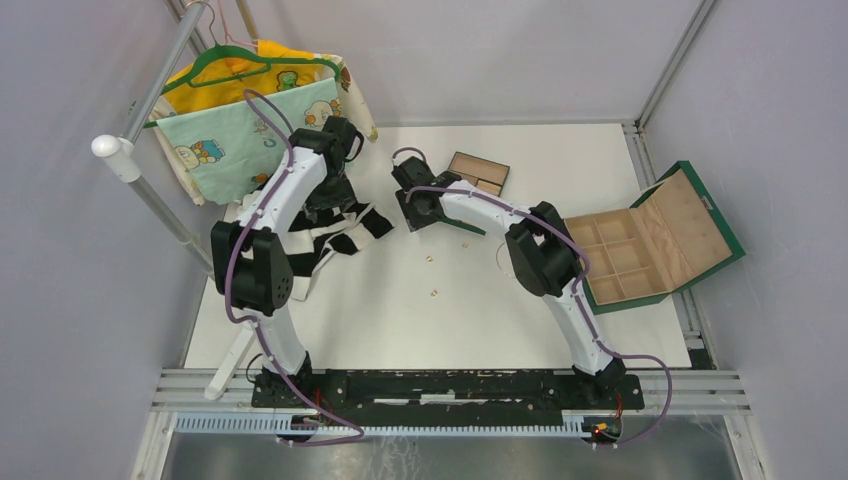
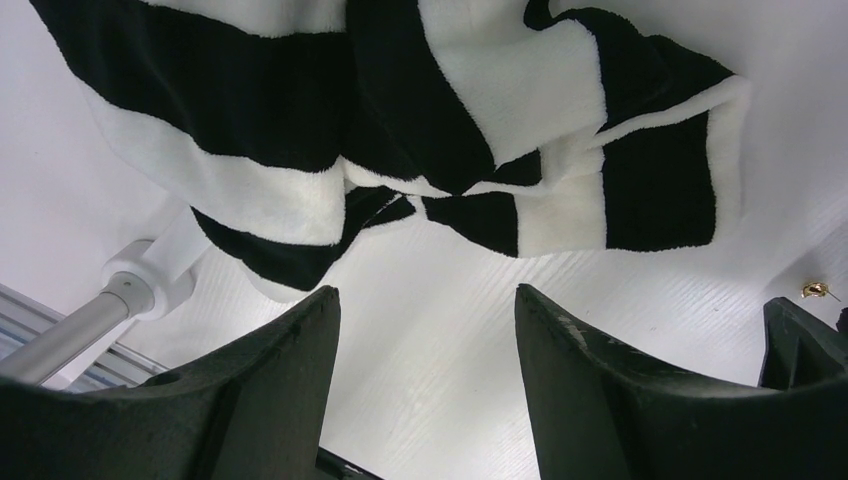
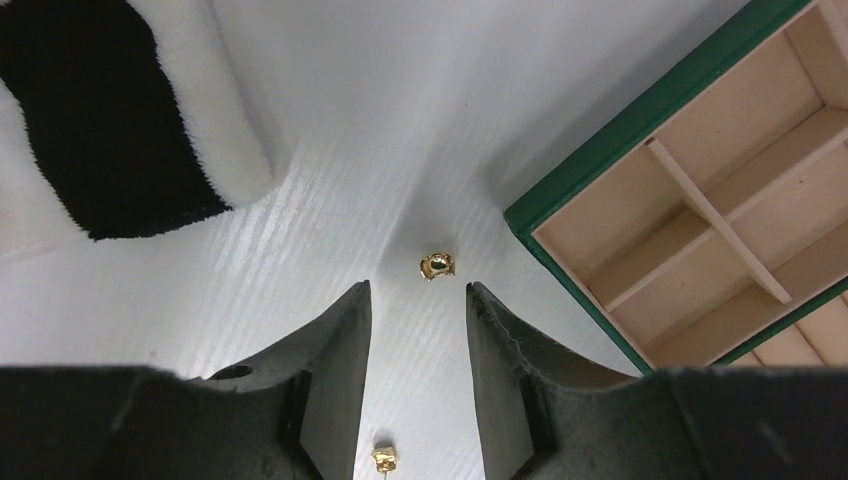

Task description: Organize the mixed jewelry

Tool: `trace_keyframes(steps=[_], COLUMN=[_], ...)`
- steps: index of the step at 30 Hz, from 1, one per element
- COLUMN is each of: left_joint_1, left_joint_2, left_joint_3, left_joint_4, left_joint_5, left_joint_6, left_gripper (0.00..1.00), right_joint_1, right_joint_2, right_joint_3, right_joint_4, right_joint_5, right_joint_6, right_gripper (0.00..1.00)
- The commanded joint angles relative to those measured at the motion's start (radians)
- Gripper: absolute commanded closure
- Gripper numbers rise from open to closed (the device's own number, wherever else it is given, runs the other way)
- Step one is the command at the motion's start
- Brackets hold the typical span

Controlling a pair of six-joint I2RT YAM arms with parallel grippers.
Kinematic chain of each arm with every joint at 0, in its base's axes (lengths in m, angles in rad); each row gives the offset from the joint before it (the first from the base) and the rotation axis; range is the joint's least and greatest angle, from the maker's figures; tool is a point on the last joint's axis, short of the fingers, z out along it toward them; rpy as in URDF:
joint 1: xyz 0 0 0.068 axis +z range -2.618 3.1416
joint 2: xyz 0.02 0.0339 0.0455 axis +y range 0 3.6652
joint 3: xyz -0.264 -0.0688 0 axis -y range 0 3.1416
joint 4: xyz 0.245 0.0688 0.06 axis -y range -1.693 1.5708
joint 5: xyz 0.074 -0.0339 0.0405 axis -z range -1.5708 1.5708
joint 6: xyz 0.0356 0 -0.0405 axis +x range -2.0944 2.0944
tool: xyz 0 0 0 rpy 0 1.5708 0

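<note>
Bench (image 3: pixel 330 180): white, matt, fine lines like wood grain.
Cloth (image 2: pixel 470 120): black and white, soft, fuzzy.
Stud (image 3: pixel 437 266): gold metal, shiny, smooth.
Tray (image 3: pixel 625 135): green rim smooth; inside tan, matt, like wood or card.
Right gripper (image 3: pixel 417 300): black, matt, plastic look.
Pole (image 2: pixel 50 345): grey metal, dull shine.

1. Probably a robotics lab cell; grey panels (image 1: pixel 60 250) and aluminium framing (image 1: pixel 668 65) enclose a white table (image 1: pixel 560 160);
2. left arm (image 1: pixel 290 185) and right arm (image 1: pixel 480 210) bolted to a rail (image 1: pixel 450 385) along the bottom edge.
</note>
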Motion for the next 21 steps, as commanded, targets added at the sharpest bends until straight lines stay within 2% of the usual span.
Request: trace_keyframes(steps=[1, 21], left_joint_1=[-0.002, -0.002], left_joint_2=[-0.059, -0.08], left_joint_3=[-0.012, -0.046], left_joint_4=[0.034, 0.062], left_joint_5=[0.002, 0.039], left_joint_6=[0.031, 0.048], left_gripper=[0.29, 0.3], right_joint_1=[-0.004, -0.02], right_joint_2=[0.013, 0.051], right_joint_3=[-0.02, -0.055], right_joint_4=[0.036, 0.064], right_joint_5=[-0.016, -0.025], right_joint_6=[-0.033, -0.066], right_gripper=[0.54, 0.6])
